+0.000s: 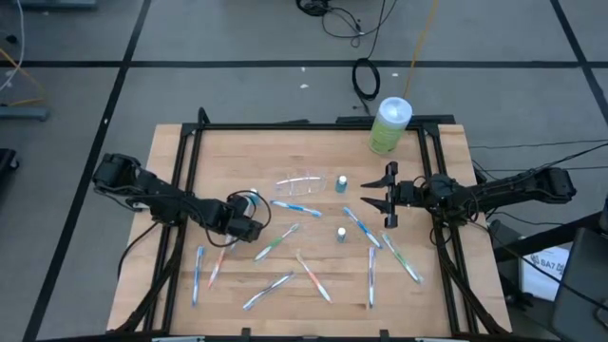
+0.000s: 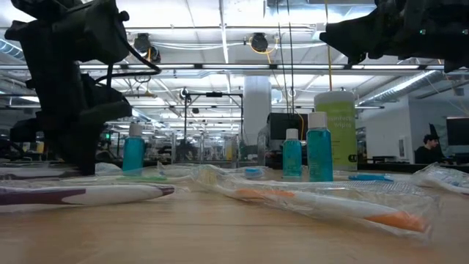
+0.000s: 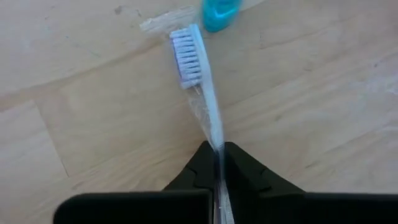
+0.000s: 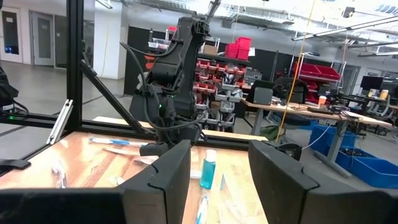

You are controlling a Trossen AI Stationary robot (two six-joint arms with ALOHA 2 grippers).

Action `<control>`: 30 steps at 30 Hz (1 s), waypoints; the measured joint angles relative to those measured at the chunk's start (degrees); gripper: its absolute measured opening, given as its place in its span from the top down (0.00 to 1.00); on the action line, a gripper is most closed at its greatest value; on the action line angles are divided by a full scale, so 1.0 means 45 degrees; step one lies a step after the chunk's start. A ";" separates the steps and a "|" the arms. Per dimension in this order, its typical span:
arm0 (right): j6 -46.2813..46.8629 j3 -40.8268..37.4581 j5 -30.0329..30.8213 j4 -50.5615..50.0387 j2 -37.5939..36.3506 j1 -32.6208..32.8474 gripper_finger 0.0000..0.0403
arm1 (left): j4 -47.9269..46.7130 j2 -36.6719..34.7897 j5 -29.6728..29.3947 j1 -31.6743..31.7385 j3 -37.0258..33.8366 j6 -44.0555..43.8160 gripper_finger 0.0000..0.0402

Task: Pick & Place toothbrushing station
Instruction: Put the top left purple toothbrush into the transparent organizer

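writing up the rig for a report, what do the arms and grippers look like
Both arms are dark, near black, built of jointed segments with black cables looped alongside. The left gripper ends in two matte black wedge-shaped fingers. The right gripper has two broad, flat, blocky black fingers; from above it reads as a forked black head. No markings show.

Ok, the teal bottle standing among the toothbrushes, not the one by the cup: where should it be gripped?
Grip the bottle around its teal body just under the white cap, coming straight down. It stands upright and slim, and toothbrushes lie close beside it, so a sideways approach would likely sweep them.
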 joint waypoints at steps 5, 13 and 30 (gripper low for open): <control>0.0000 0.0000 0.0000 0.0004 0.0000 -0.0004 0.61 | -0.0126 -0.0378 -0.0038 0.0000 -0.0033 -0.0387 0.93; 0.0278 0.0000 0.0000 -0.0006 0.0000 -0.0004 0.61 | -0.1693 -0.1878 -0.1297 -0.0024 -0.0073 -0.0705 0.97; 0.0661 0.0000 0.0000 -0.0016 -0.0005 -0.0003 0.61 | -0.3005 -0.6386 -0.7565 0.0071 -0.0049 0.1834 0.98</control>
